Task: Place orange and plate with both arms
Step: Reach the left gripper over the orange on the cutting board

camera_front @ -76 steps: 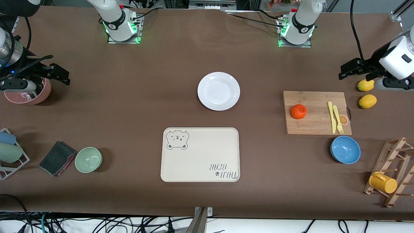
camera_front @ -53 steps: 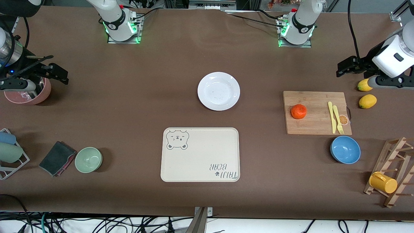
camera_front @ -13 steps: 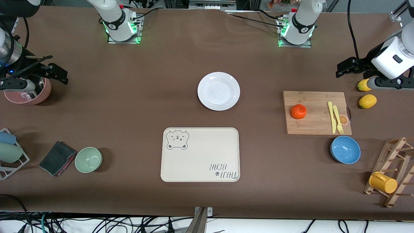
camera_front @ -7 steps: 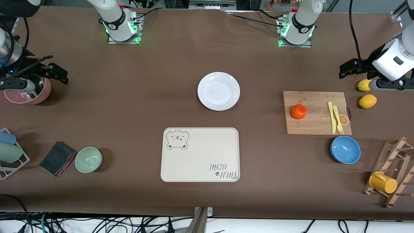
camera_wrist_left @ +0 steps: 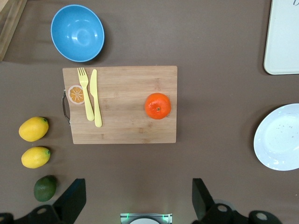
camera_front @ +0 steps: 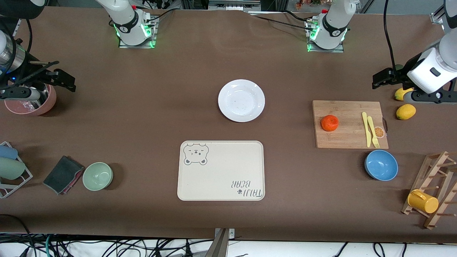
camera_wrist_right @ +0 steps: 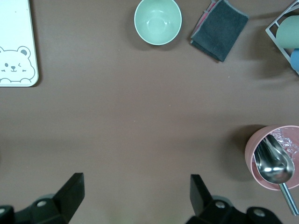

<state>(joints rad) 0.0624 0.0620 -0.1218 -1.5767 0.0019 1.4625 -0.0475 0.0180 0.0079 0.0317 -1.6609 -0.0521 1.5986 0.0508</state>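
the left gripper [camera_front: 379,79], open and empty, has barely shifted above bare table near the lemons, the right gripper [camera_front: 68,81] waits open, so the orange [camera_front: 329,122] remains on the board and the plate [camera_front: 241,100] mid-table.

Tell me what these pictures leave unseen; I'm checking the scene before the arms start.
- Avocado: clear in the left wrist view; nearly hidden by the left arm in the front view.
- Cup rack: cut by the front view's edge.
- Pink bowl: cut by the right wrist view's edge.
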